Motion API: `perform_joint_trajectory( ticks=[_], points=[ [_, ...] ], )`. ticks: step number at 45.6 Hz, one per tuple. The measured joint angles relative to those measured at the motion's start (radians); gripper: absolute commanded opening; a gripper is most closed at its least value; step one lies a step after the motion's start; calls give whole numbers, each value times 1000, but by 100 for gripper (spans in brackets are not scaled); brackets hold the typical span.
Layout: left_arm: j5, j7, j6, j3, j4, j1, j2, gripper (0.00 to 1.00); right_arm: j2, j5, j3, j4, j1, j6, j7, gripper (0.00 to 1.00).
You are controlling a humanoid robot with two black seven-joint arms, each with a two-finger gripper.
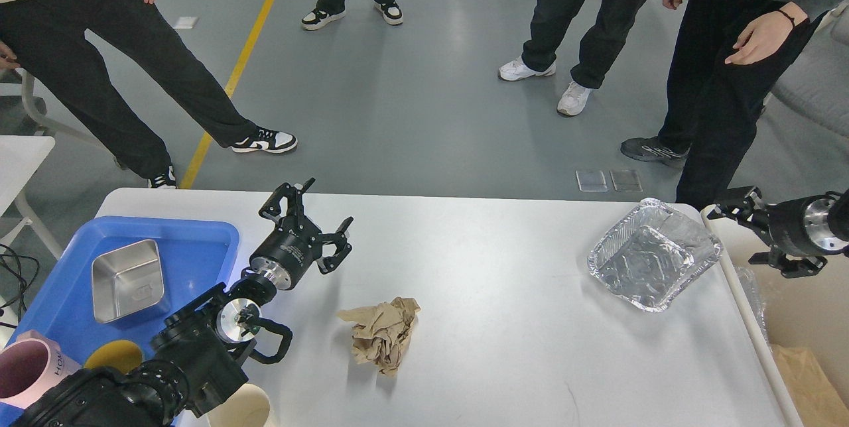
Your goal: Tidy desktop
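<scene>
Two loose items left on the desktop [504, 294], both arms empty.

The left gripper [310, 228] hung spread wide above the desktop beside the blue tray [192, 248]; the crumpled brown paper [383, 334] lay near it, toward the robot and slightly right. The right gripper [746, 231], fingers apart and empty, hovered just right of the foil tray [653, 254], so each arm likely had its nearer item.

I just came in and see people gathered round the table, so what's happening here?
A two-armed robot is tidying the desktop. Neither gripper holds anything: the left gripper hovers open beside the blue tray, and the right gripper hangs open at the table's right edge by the foil tray. Crumpled brown paper lies loose mid-table. Several people stand watching.
</scene>
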Motion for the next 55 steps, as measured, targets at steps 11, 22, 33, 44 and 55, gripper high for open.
perform_joint_trajectory(
  ticks=[11,22,33,44,55],
  points=[
    [0,0,0,0,0,0,0,96,72,251,3,-112,-41,-89,-80,100],
    [0,0,2,4,0,1,0,96,80,424,3,-131,-101,-110,-110,100],
    [0,-6,4,35,0,1,0,96,66,422,-2,-115,-106,-105,-109,100],
    [0,-12,4,37,0,1,0,96,61,417,-3,-112,-100,-100,-109,100],
    [0,-13,3,43,0,1,-2,96,47,416,-4,-105,-99,-97,-106,100]
  ],
)
